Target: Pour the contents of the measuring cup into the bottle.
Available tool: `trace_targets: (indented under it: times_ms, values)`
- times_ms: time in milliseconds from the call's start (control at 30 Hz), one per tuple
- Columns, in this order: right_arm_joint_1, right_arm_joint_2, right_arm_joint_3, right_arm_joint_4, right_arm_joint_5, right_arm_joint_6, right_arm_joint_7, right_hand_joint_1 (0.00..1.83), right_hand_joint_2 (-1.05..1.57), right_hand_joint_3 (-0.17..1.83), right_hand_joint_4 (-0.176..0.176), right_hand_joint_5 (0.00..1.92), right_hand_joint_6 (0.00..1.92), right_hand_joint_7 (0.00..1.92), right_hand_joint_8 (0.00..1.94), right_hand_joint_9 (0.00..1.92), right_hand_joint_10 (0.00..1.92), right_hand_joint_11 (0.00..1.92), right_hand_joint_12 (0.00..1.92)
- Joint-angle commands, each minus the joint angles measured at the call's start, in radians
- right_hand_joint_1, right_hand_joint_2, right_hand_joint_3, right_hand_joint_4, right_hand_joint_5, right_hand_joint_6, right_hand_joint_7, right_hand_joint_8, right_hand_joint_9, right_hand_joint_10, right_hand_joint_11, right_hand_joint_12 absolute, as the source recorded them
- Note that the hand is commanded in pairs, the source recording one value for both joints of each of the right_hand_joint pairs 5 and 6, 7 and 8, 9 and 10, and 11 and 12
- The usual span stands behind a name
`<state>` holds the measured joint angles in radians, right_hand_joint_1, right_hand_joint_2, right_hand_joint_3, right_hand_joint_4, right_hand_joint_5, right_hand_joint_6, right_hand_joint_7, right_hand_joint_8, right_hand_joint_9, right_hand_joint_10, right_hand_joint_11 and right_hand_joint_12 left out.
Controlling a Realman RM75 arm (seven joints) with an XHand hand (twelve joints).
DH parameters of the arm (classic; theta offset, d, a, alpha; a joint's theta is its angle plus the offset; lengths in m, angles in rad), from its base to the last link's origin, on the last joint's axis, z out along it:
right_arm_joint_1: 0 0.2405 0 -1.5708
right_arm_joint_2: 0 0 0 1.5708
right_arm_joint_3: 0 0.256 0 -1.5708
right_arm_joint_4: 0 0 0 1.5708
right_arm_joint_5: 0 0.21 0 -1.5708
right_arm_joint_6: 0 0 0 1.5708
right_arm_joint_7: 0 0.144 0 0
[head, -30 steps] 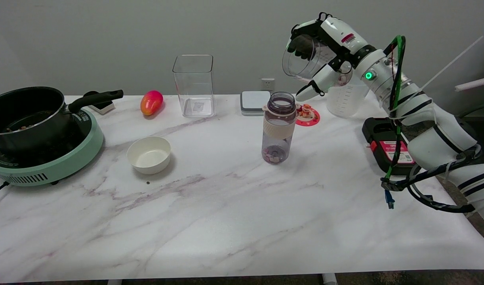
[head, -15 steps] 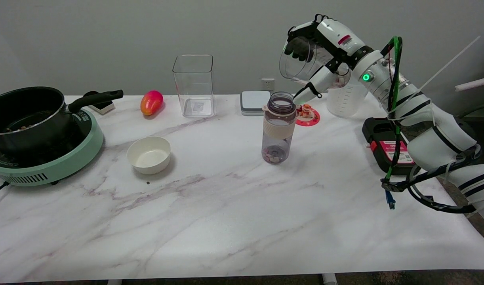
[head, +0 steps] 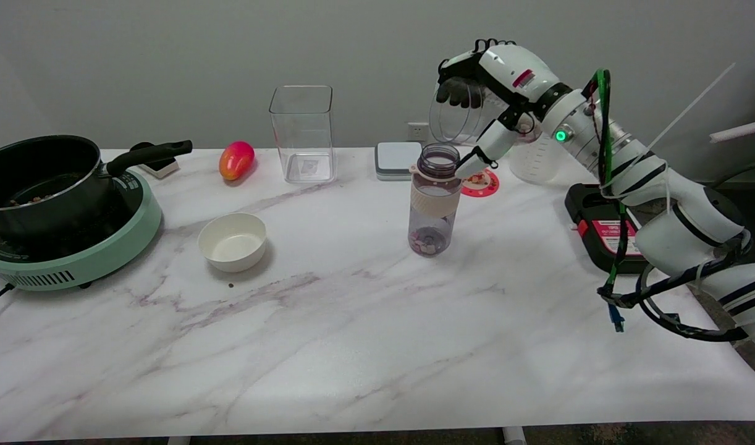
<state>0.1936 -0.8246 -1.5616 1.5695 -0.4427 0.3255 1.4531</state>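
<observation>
Head view: the right robot hand [head: 495, 86] grips a clear measuring cup [head: 461, 114], holding it in the air above and just to the right of the bottle [head: 435, 199]. The cup is tipped over on its side with its open mouth facing left; dark fingers [head: 456, 93] wrap its upper wall and a white finger points down toward the bottle's rim. Whether anything is left inside the cup cannot be told.

The bottle stands upright on the white marble worktop [head: 353, 334], near the middle and toward the far side, its mouth open. It is of tinted clear plastic with a pale band around its upper body, and a small heap of pinkish and dark pieces lies at its bottom.

To the left, a white bowl [head: 232, 241] sits on the worktop, apparently with nothing in it. At the far left a black pot [head: 37, 179] with a long handle rests on a green cooker [head: 75, 247]; some small bits show inside the pot. At the far edge stand a tall clear square container [head: 302, 133], a red-and-yellow mango [head: 236, 159] to its left, and a small grey-white box [head: 397, 159] to its right. Behind the hand stands a translucent jug [head: 538, 162], with a red coaster [head: 482, 181] beside it. A black and red device [head: 603, 228] lies at the right edge.
</observation>
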Motion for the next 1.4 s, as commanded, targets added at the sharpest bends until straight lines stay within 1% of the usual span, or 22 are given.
trace_targets:
  times_ms: [33, 333, 800, 967, 1400]
  values:
    - [-0.003, 0.022, -0.022, 0.048, -0.134, -0.015, -0.020, 1.35, 1.44, 0.26, 0.000, 1.91, 1.91, 1.92, 1.92, 1.70, 1.70, 1.59, 1.59]
    - [0.021, 0.029, -0.021, 0.056, -0.191, -0.035, -0.019, 1.45, 1.26, 0.33, 0.000, 1.86, 1.86, 1.92, 1.92, 1.65, 1.65, 1.53, 1.53]
    - [0.082, 0.055, -0.060, 0.008, -0.214, -0.041, -0.013, 1.51, 1.10, 0.46, 0.000, 1.82, 1.82, 1.91, 1.91, 1.61, 1.61, 1.48, 1.48]
    - [0.100, 0.058, -0.086, -0.012, -0.236, -0.044, -0.019, 1.52, 1.06, 0.50, 0.000, 1.80, 1.80, 1.90, 1.90, 1.60, 1.60, 1.47, 1.47]
    - [0.092, 0.059, -0.093, -0.016, -0.313, -0.057, -0.013, 1.54, 1.02, 0.53, 0.000, 1.80, 1.80, 1.90, 1.90, 1.60, 1.60, 1.46, 1.46]
